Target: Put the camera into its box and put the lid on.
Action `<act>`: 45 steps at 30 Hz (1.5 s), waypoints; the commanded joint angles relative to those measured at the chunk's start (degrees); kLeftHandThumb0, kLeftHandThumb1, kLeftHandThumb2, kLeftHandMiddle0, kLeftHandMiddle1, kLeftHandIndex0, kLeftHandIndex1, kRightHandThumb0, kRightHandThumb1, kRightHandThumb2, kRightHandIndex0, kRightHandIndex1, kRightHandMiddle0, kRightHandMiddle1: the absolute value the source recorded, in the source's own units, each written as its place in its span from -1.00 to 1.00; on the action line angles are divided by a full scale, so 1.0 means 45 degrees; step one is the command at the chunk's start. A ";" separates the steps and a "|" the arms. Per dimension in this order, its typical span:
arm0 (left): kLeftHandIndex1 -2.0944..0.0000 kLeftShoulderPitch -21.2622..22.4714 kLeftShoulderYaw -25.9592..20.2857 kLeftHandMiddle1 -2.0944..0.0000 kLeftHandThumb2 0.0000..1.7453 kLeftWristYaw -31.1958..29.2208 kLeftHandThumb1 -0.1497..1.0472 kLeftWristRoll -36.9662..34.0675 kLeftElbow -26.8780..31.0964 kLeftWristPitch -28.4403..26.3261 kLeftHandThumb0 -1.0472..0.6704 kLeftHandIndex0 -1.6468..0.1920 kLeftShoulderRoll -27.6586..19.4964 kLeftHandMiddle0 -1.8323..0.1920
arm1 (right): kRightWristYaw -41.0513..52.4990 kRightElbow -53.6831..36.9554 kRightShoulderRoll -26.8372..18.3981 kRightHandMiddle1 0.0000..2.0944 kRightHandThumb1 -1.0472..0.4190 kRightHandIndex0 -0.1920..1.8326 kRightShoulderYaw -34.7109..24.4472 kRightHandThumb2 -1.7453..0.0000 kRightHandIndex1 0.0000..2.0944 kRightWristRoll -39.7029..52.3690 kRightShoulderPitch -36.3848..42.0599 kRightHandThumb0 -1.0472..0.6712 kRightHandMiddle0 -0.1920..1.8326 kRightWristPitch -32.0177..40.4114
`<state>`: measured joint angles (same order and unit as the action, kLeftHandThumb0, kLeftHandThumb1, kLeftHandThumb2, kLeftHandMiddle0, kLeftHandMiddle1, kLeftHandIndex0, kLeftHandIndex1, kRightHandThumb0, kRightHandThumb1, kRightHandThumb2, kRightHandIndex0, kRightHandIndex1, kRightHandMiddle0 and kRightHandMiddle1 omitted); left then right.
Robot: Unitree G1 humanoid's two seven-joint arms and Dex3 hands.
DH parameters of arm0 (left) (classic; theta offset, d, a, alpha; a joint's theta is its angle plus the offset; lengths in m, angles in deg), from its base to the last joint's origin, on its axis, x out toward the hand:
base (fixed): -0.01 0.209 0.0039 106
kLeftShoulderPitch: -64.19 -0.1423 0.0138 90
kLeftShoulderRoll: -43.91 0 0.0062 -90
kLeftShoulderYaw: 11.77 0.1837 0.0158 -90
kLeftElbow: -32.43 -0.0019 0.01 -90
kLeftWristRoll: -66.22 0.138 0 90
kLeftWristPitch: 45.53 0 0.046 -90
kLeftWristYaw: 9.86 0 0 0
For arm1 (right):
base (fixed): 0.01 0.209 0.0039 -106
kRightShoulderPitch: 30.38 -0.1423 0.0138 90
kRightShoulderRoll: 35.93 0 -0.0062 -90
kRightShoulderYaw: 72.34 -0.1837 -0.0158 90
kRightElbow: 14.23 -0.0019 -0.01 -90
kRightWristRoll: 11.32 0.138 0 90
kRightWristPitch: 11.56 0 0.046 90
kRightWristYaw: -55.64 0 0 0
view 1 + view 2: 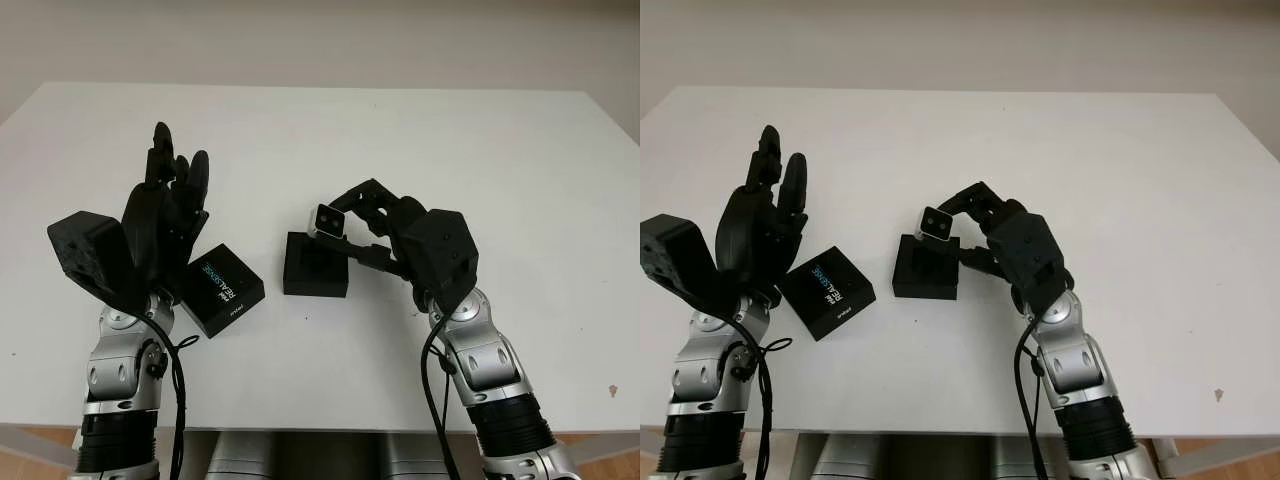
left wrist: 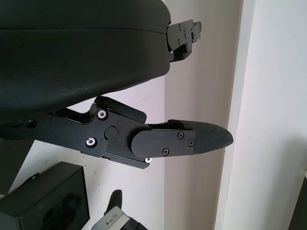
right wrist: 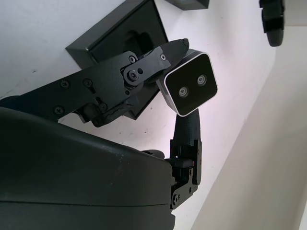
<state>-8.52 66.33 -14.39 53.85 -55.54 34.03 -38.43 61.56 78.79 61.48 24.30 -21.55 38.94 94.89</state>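
Camera held just over its open box.

The camera (image 1: 328, 220), a small silver block with two lenses on its face, was pinched in the right hand (image 1: 385, 232), whose fingers (image 3: 144, 67) closed on its sides, and it hung just above the far edge of the box (image 1: 316, 265), not yet seated. It looked light, rigid and smooth-cased, so likely slippery; a hold on the flat sides, clear of the lenses, seemed safest, since the glass face looked like the fragile part. The box sat open on the white bench (image 1: 480, 150). Just beside it lay the lid (image 1: 222, 289), printed side up. The left hand (image 1: 160, 225) stood raised and open, holding nothing, next to the lid.
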 commanded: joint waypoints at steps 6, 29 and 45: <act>1.00 0.0101 0.0034 1.00 -0.56 0.0073 1.00 -0.0112 0.0238 -0.0146 -0.54 1.00 0.0065 1.00 | 0.0092 0.0103 -0.0189 0.63 -0.83 -0.51 0.0188 0.94 -0.94 -0.0331 -0.0223 -0.22 -0.49 -0.0200; 1.00 0.0185 0.0053 1.00 -0.58 0.0171 1.00 -0.0141 0.0435 -0.0387 -0.58 1.00 0.0016 1.00 | -0.0039 0.1841 0.0236 0.62 -0.81 -0.48 0.0433 0.94 -0.93 -0.0366 -0.0711 -0.22 -0.48 -0.1023; 1.00 0.0144 0.0101 1.00 -0.58 0.0207 1.00 -0.0081 0.0544 -0.0495 -0.58 1.00 0.0019 1.00 | 0.0044 0.1931 0.0004 0.65 -0.81 -0.46 0.0618 0.94 -0.93 -0.0641 -0.0581 -0.24 -0.47 -0.1242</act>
<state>-8.50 66.66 -13.40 53.46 -54.03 31.39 -38.27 61.71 87.61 61.66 26.95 -24.42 36.67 89.88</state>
